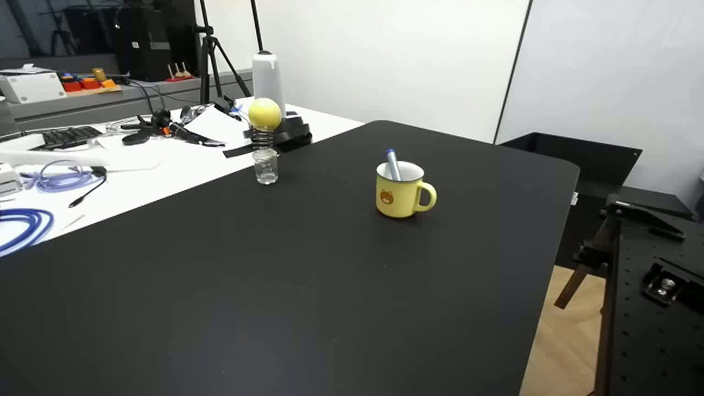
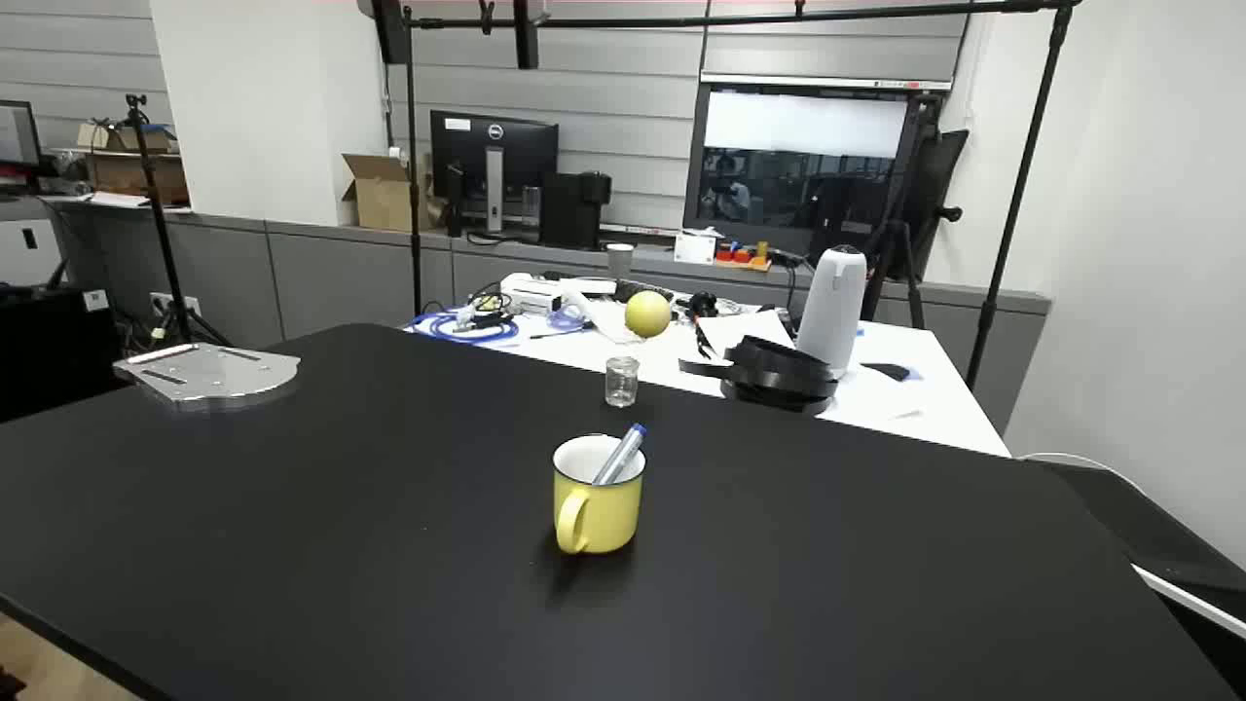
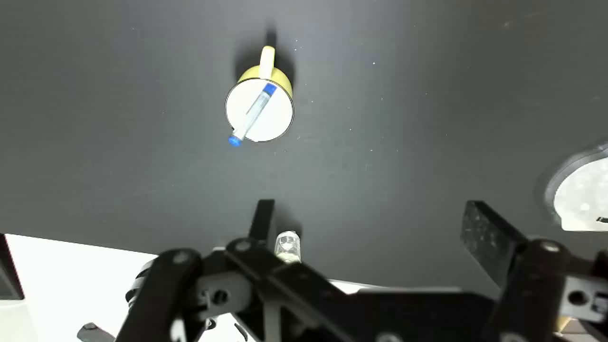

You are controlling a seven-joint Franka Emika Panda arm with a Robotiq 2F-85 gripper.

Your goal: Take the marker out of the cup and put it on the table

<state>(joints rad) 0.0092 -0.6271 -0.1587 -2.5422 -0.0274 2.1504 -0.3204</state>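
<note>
marker (image 3: 253,113) in cup (image 3: 275,115), apart from gripper (image 3: 369,216)

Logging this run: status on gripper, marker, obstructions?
Gripper open, empty. Marker tilted in yellow mug, end sticking out. Nothing visibly blocking it; glass jar stands apart.

In an exterior view, a round DELL logo (image 2: 495,130) stands on the black monitor (image 2: 528,148).

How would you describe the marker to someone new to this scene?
Start at the big black table in an exterior view, then find the yellow mug standing on it. The marker leans inside, its top sticking out: slim, greyish and blue-tipped, unlike the small clear jar nearby.
</note>
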